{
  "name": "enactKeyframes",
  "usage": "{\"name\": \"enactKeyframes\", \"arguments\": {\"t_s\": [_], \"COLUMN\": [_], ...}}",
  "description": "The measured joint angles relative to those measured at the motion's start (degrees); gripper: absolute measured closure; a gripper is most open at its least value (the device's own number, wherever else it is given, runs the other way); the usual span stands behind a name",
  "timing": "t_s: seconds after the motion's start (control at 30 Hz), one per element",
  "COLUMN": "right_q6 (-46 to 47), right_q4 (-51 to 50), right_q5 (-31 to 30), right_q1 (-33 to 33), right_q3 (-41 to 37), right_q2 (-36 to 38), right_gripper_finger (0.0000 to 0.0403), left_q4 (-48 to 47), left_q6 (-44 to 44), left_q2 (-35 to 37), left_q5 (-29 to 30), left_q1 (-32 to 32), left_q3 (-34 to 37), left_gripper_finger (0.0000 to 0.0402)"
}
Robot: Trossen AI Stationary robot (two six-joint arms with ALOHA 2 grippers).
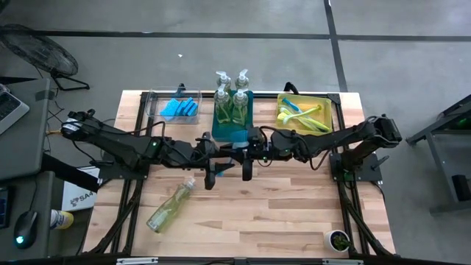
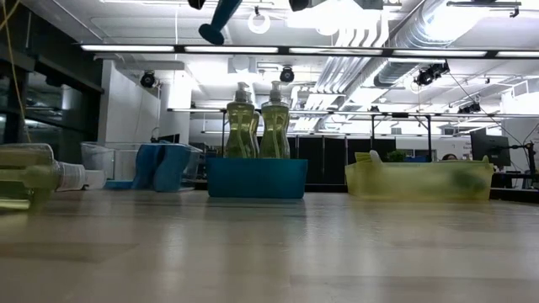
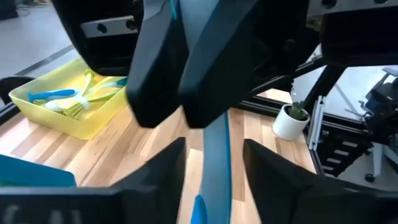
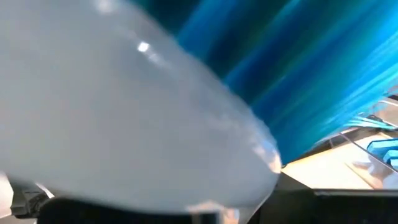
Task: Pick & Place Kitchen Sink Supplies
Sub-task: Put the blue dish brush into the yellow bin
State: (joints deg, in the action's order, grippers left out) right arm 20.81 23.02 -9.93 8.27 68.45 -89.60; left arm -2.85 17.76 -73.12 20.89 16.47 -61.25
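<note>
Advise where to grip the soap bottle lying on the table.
Take the soap bottle across its body, mid-length, from straight above. It lies flat and diagonal on the table, pump end toward the teal bin, so set the fingers crosswise to its long axis; the pump neck looks too thin.

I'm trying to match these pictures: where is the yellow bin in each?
High view: yellow bin at the table's top right, right of the teal bin.
Low view: right side, again right of the teal bin.
Left wrist view: on the table, brushes inside.
Right wrist view: not in it; a blue dish brush fills it.
Shared landmark: the teal bin.
</note>
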Motion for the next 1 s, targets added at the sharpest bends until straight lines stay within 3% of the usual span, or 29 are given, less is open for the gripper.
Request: {"name": "enactKeyframes", "arguments": {"t_s": [0.17, 0.37, 0.77, 1.0], "right_q6": [0.3, 1.17, 2.58, 2.2], "right_q4": [-0.07, -6.34, -34.94, -49.29], "right_q5": [-1.03, -4.61, -13.54, -11.13], "right_q1": [-0.36, -2.13, -9.23, -18.87], "right_q3": [0.02, 0.07, 0.15, 0.15], "right_q2": [0.03, 3.42, 17.12, 21.69], "right_gripper_finger": [0.0371, 0.0371, 0.0371, 0.0371], "left_q4": [-0.47, -2.21, -24.05, -31.84], "left_q6": [-1.21, -3.33, -4.17, -4.28], "left_q2": [0.31, 3.62, 17.71, 25.23], "left_q5": [1.16, 2.84, 14.7, 20.61], "left_q1": [0.0, 0.0, 0.0, -0.02], "left_q3": [0.0, -0.02, -0.01, 0.02], "left_gripper_finger": [0.0207, 0.0199, 0.0197, 0.0197]}}
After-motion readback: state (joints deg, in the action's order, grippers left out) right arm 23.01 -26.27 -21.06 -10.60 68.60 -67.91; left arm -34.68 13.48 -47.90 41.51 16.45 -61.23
